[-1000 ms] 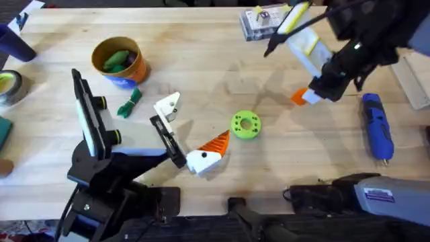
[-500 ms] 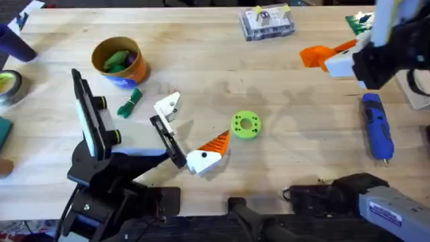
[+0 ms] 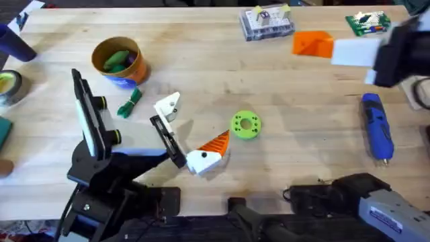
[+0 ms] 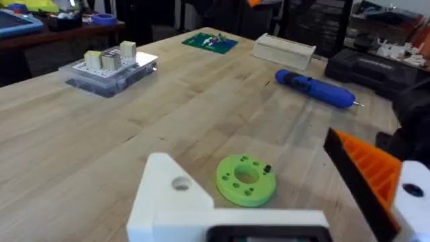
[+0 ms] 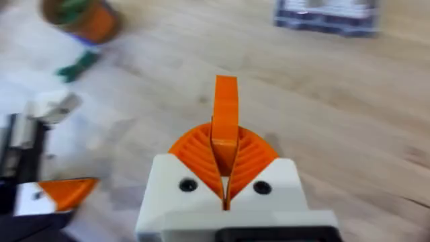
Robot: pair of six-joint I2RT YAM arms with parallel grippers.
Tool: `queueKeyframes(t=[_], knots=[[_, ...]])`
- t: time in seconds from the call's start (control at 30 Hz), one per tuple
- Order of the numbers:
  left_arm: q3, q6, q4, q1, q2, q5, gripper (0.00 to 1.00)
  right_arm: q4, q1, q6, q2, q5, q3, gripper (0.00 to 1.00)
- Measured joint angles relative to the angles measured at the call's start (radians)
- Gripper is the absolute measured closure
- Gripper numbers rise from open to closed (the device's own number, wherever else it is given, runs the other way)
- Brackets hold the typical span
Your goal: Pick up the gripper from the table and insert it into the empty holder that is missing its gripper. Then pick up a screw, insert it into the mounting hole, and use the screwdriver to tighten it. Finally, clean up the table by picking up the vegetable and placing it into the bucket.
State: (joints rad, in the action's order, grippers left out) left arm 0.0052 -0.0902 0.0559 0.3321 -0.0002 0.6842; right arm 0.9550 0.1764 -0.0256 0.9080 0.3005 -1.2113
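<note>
Overhead, the right hand (image 3: 330, 48) hangs high over the far right of the desk (image 3: 302, 154), and the right wrist view shows its ribbed pads pressed together on the gripper (image 5: 226, 101), the orange wedge standing edge-on between them. The empty holder (image 3: 168, 106) sits at one end of the black rail (image 3: 164, 138) on the left hand (image 3: 193, 128). The one mounted orange finger (image 3: 216, 142) sits at the other end, so that hand stands wide apart. The step in hand appears to be carrying the part across to the holder. To do it well, I would turn the wrist first so the orange end leads and lines up with the bracket's dark holes. Then I would come in low and slow along the rail's line, passing clear of the lime-green disc (image 3: 245, 124) just beside the mounted finger. The grip looks narrow, so a sideways knock could twist the part. The vegetable (image 3: 129, 102) lies on the desk just beside the bucket (image 3: 127, 70), and the blue screwdriver (image 3: 376, 126) lies at the right.
</note>
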Motion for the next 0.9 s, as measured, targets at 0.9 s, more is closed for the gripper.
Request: queueKeyframes(t=[0.9], knots=[[0.000,0.000,0.000,0.000,0.000,0.000,0.010,-0.169,0.161,0.028,0.790,0.999,0.063,0.991]])
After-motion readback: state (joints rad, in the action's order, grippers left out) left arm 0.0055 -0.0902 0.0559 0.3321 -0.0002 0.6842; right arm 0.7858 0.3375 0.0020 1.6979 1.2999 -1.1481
